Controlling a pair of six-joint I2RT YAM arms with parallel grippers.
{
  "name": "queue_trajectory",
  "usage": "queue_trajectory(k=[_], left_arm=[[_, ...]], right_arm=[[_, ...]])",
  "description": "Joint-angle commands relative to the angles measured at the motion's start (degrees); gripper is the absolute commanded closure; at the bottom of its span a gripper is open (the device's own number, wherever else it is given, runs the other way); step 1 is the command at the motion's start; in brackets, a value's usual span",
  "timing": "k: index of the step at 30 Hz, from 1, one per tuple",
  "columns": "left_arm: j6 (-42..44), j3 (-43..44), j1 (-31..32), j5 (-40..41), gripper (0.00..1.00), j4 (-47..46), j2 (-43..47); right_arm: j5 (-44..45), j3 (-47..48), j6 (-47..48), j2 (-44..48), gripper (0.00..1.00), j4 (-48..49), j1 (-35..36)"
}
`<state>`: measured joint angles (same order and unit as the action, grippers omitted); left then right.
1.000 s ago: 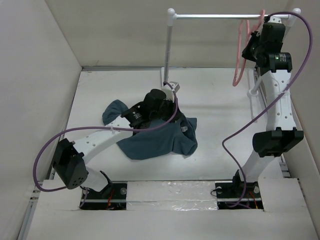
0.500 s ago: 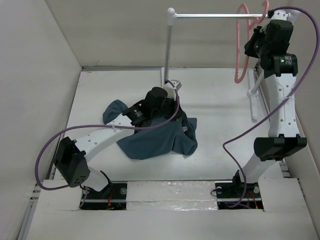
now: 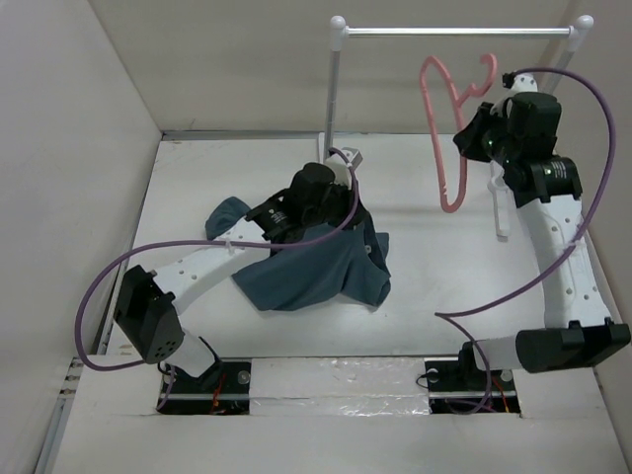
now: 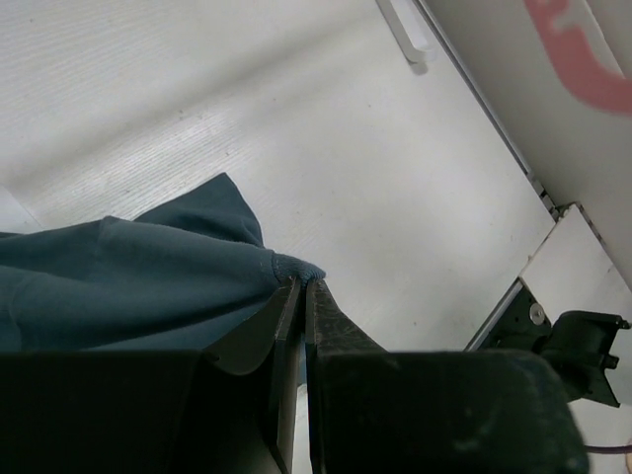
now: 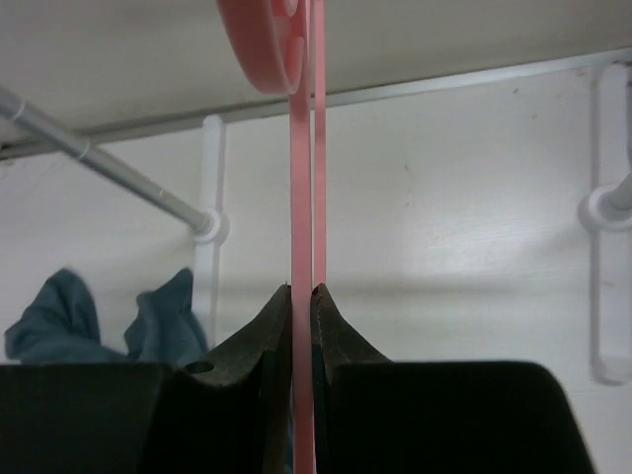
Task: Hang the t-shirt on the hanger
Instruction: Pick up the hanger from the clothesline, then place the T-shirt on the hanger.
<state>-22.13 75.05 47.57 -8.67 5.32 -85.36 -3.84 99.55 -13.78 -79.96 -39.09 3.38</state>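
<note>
The white counter (image 3: 425, 296) is the largest thing in view, and the white metal rail (image 3: 454, 32) stands at its far edge. The t-shirt (image 3: 296, 281) lies crumpled on the counter left of centre, under the left arm. One fold of its edge (image 4: 148, 276) is raised and pinched in the left end effector (image 4: 301, 286), whose jaws are closed on the cloth.

The hanger (image 3: 433, 138) hangs in the air to the right, below the rail and apart from it, well clear of the shirt. It is clamped at its thin bar (image 5: 304, 197) in the right end effector (image 5: 301, 289), whose jaws are closed on the plastic.

The task is judged to be at an early stage. Both things are in hand and the hanger is off the rail, but no part of it is inside the garment. It is left to be brought to the shirt and passed through the neck, one shoulder and then the other.

No brand or writing can be read. A small pale mark (image 3: 368, 252) on the fabric is too small to make out.
</note>
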Motion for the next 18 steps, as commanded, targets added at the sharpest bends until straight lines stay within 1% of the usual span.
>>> queue_trajectory(k=[1, 2, 3, 4, 5, 6, 7, 9, 10, 13, 14, 18], left_arm=[[0.2, 1.7, -2.3, -1.0, 1.0, -2.2, 0.1], [-0.5, 1.2, -3.2, -1.5, 1.0, -3.2, -0.1], [-0.7, 0.8, -4.1, -2.1, 1.0, -3.5, -0.2], [-1.1, 0.2, -6.2, -2.5, 1.0, -3.7, -0.2], [-1.2, 0.0, -7.0, -2.8, 1.0, -4.1, -0.7], [-1.7, 0.0, -7.9, -3.6, 1.0, -4.2, -0.9], [-1.8, 0.0, -9.2, -3.6, 1.0, -4.2, -1.1], [-1.7, 0.5, -9.8, -3.3, 1.0, -4.2, -2.0], [-1.6, 1.4, -10.4, -3.0, 1.0, -4.0, -2.4], [-0.8, 3.9, -11.0, -1.3, 1.0, -2.5, -4.4], [-0.7, 4.4, -11.0, -1.2, 1.0, -1.9, -5.3], [-1.0, 6.1, -11.0, -0.9, 1.0, -0.8, -7.0]], right_arm=[[-4.9, -4.3, -2.4, 7.5, 1.0, 4.1, 3.4], [-5.3, -6.4, -2.7, 9.3, 1.0, 3.5, 4.4], [-5.9, -10.9, -3.6, 13.3, 1.0, 2.9, 6.6], [-6.5, -13.2, -4.3, 15.5, 1.0, 1.0, 7.6], [-7.3, -15.6, -4.8, 17.8, 1.0, -0.4, 8.5], [-7.9, -17.4, -5.7, 22.0, 1.0, -2.1, 9.4], [-7.7, -20.9, -6.6, 24.1, 1.0, -3.8, 11.5], [-6.8, -23.8, -9.1, 27.9, 1.0, -8.9, 13.2], [-6.6, -25.6, -10.4, 31.2, 1.0, -11.9, 15.0], [-9.0, -27.6, -13.5, 35.9, 1.0, -16.4, 17.4], [-9.2, -28.2, -14.2, 36.8, 1.0, -17.2, 18.8], [-9.9, -29.4, -15.7, 39.6, 1.0, -19.5, 21.2]])
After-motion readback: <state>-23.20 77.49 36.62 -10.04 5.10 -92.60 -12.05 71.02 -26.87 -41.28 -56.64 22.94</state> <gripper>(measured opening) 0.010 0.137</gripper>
